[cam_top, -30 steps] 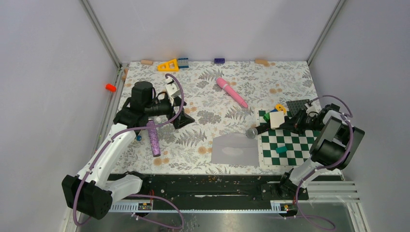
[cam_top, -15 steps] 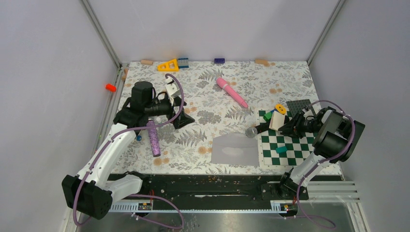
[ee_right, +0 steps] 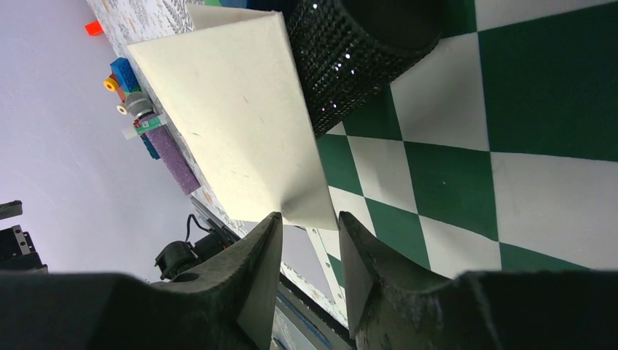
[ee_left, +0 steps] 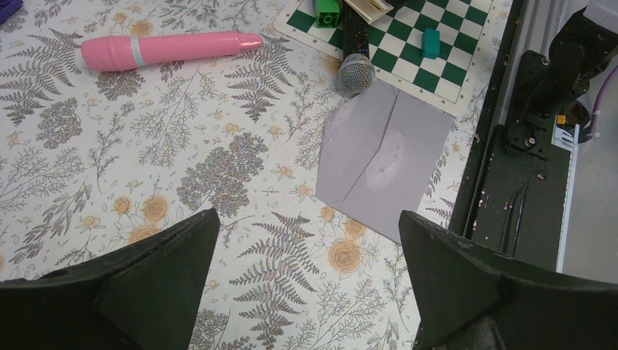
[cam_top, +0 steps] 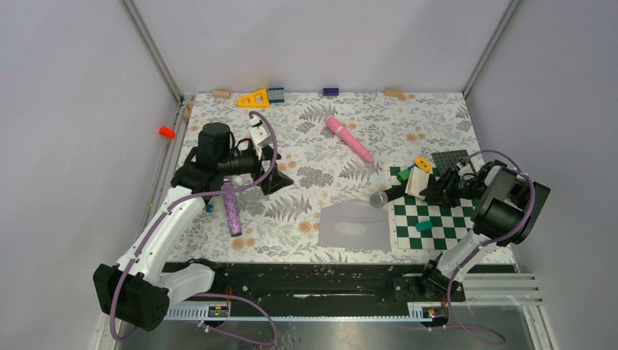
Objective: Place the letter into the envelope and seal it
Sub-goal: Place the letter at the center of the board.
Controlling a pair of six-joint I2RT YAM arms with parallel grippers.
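Though the right gripper (ee_right: pixel 307 219) has its jaws slightly apart at the corner of the cream letter (ee_right: pixel 240 109), clamping nothing, picking it up looks to be the step in hand. Next it must close there, then carry it to the envelope (cam_top: pixel 353 224), flat on the desk (cam_top: pixel 306 146) ahead of its tips.

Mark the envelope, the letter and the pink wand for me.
envelope (cam_top: pixel 355 226), top external view, middle of its grey face.
letter (ee_right: pixel 240 109), right wrist view, centre of the cream sheet.
pink wand (ee_left: pixel 164 49), left wrist view, midway along its body.
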